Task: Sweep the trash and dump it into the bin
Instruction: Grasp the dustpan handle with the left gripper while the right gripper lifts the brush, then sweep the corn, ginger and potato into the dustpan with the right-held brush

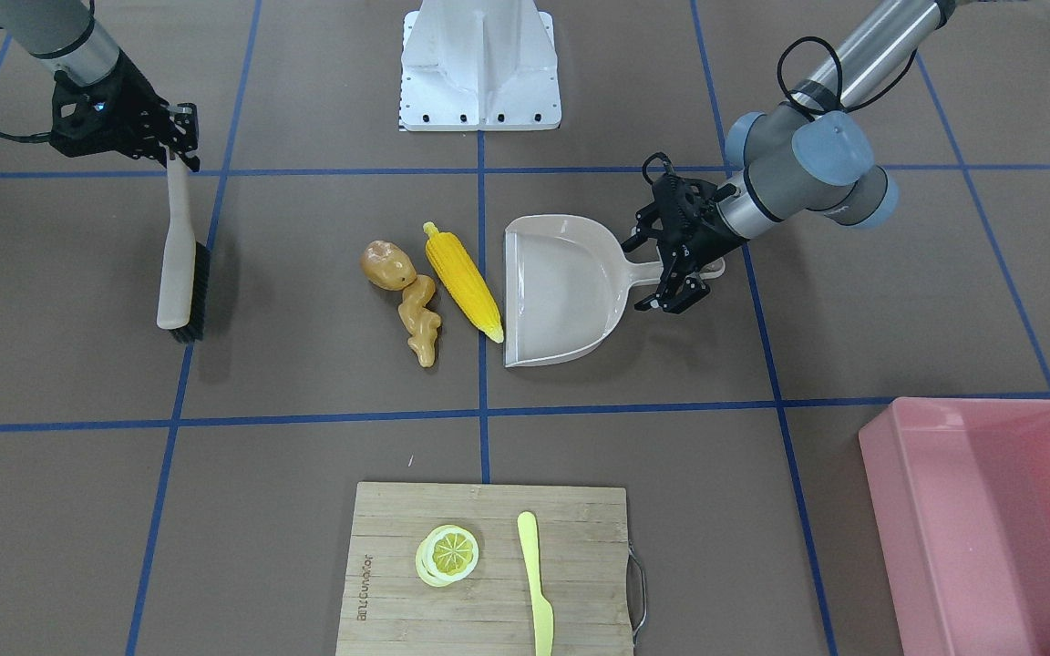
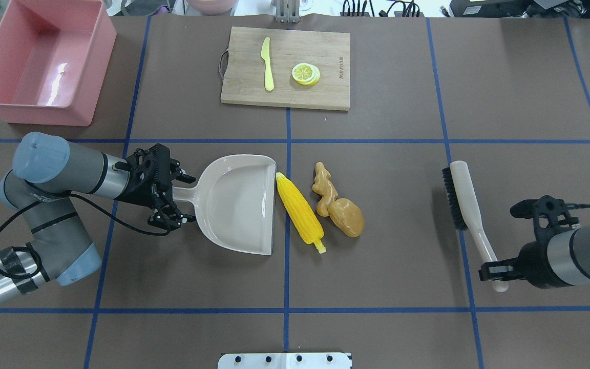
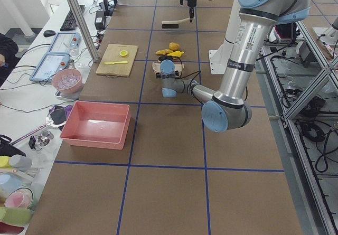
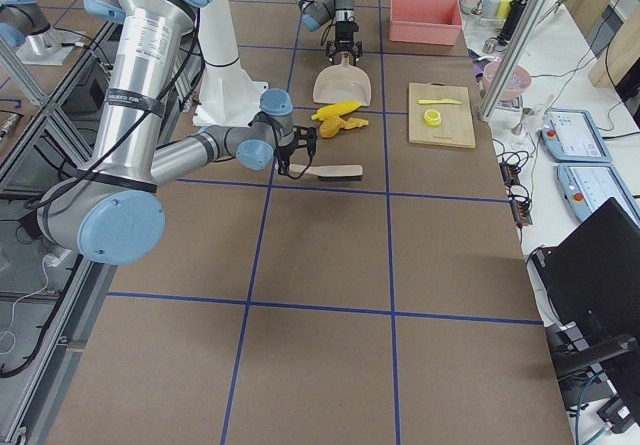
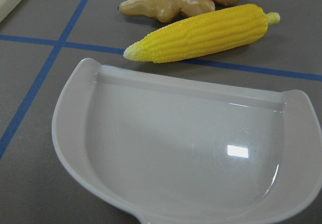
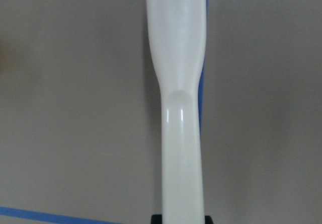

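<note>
The yellow corn cob [image 1: 463, 281] lies just in front of the mouth of the beige dustpan [image 1: 561, 292]. The tan ginger root [image 1: 419, 319] and the brown potato [image 1: 386, 264] lie right beyond it. My left gripper [image 1: 634, 276] is open, with its fingers on either side of the dustpan's handle. In the overhead view my right gripper [image 2: 494, 271] is shut on the handle end of the brush [image 2: 466, 205], well to the right of the foods. The pink bin [image 2: 34, 115] stands at the far left corner. The left wrist view shows the dustpan [image 5: 176, 148] and the corn [image 5: 201, 32].
A wooden cutting board [image 2: 325, 92] at the far middle carries a lemon slice [image 2: 306, 73] and a pale yellow knife [image 2: 267, 64]. The robot's white base plate [image 1: 479, 68] sits at the near middle edge. Blue tape lines cross the brown table.
</note>
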### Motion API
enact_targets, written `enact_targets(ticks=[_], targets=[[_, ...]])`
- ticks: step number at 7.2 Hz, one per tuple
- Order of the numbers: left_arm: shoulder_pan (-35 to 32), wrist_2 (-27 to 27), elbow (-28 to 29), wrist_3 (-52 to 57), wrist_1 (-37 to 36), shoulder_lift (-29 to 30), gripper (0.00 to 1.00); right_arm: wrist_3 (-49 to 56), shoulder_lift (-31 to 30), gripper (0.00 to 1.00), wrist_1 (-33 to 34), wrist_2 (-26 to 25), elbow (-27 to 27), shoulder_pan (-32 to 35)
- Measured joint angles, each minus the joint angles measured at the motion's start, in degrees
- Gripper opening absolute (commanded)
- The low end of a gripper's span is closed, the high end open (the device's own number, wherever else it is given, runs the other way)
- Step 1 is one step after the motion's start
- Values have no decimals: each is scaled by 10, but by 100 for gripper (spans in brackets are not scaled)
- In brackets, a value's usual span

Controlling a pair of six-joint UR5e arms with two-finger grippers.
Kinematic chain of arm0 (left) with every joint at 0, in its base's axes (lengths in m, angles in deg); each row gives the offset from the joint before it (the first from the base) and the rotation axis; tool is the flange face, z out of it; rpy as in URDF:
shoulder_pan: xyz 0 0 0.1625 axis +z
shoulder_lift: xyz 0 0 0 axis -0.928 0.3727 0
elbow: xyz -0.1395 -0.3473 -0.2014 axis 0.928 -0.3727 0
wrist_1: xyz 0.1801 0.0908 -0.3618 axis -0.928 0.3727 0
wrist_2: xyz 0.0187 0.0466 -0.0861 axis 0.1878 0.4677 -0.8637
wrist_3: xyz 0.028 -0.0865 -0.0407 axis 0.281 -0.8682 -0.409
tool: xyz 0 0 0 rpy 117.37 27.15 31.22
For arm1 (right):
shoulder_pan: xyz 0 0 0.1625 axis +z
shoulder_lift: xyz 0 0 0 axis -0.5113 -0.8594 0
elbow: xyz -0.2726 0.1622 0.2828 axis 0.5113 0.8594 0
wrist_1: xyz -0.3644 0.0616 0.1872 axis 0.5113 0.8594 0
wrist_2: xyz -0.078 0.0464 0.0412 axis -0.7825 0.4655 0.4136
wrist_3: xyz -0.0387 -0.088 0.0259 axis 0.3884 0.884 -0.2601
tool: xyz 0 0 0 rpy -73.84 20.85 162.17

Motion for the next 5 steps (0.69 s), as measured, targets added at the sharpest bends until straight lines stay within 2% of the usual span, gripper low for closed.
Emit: enact_targets(ticks=[3,5], targets=[[3,1,4,0,0,2,97,-23,145,0,165,-25,-7,-41],[4,3,6,1,0,3,97,-24,233,0,206,-26,35,-59]])
